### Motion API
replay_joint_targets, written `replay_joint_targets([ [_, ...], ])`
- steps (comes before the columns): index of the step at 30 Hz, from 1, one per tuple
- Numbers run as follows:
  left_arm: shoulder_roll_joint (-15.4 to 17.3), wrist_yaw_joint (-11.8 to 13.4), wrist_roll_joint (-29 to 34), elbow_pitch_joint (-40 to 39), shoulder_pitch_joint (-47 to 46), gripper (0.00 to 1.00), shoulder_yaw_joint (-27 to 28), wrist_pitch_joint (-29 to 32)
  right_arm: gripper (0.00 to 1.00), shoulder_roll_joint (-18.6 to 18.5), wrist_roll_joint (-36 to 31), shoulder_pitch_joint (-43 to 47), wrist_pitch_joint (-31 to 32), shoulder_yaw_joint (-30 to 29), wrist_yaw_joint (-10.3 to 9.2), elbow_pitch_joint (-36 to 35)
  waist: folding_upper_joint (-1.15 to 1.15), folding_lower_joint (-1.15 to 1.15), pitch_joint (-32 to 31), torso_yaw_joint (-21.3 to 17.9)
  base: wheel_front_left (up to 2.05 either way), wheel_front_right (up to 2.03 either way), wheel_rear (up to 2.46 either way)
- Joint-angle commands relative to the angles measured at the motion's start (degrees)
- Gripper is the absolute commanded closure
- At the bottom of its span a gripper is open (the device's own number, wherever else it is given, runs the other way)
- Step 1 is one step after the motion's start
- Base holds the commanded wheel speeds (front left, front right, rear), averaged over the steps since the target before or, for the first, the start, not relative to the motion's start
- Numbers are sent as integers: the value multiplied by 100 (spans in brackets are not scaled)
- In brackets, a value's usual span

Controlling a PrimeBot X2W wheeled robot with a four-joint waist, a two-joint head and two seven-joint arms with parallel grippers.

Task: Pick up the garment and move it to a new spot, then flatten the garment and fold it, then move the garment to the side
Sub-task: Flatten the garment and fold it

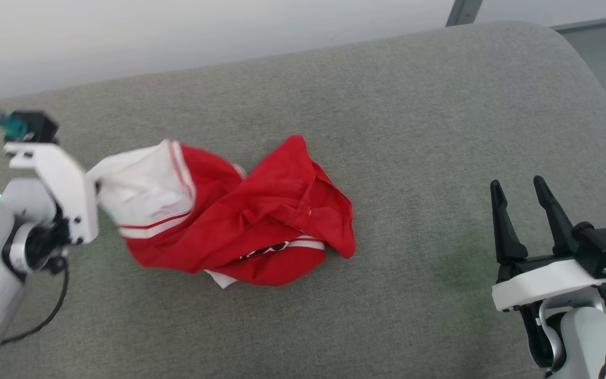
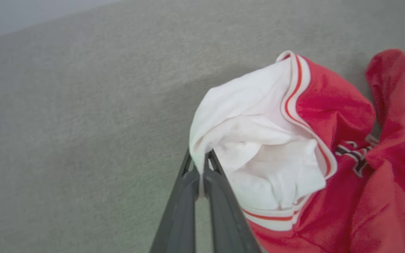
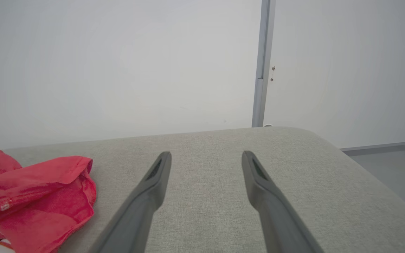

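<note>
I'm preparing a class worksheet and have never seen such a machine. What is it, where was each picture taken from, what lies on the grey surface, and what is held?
It is a robot with two arms, each ending in a two-fingered gripper. One picture looks down from its head; the other two look along the fingers from its left and right wrists. On the grey padded surface lies a crumpled red T-shirt with white sleeves. The left gripper is shut on a white sleeve. The right gripper is open, empty, apart from the shirt.
</note>
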Motion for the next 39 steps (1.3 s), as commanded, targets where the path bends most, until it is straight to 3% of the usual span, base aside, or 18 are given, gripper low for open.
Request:
replay_joint_targets([
  [1,105,134,-103,-8,223,100,57,12,0,-8,-16,26,-28,0,0,0,0,0,-38,63,0,0,0],
  [5,335,443,-219,21,756,100,112,48,0,-42,3,57,-28,71,0,49,0,0,-89,158,0,0,0],
  [8,380,516,-264,55,960,100,80,105,0,-52,23,57,-28,99,0,79,0,0,-111,181,0,0,0],
  [16,204,696,-593,145,1550,100,69,267,0,-129,78,102,-28,230,0,187,0,0,-252,306,0,0,0],
  [18,149,664,-600,103,1614,60,85,149,0,-152,101,101,-28,298,0,217,0,0,-289,351,0,0,0],
  [19,131,642,-593,71,1621,26,105,54,0,-170,106,107,-28,333,0,239,0,0,-311,377,0,0,0],
  [20,123,646,-625,51,1626,0,150,-25,0,-194,135,106,-28,373,0,260,0,0,-329,404,0,0,0],
  [28,163,521,-457,-501,1710,0,320,-848,0,-338,320,1,97,593,-1,369,0,0,-412,676,0,0,0],
  [33,192,449,-181,-1024,1856,0,489,-1854,0,-459,404,-102,243,806,0,351,0,0,-403,888,0,0,0],
  [39,92,586,73,-1514,2246,0,656,-3000,0,-600,503,-212,421,1046,0,337,0,0,-377,1198,0,0,0],
])
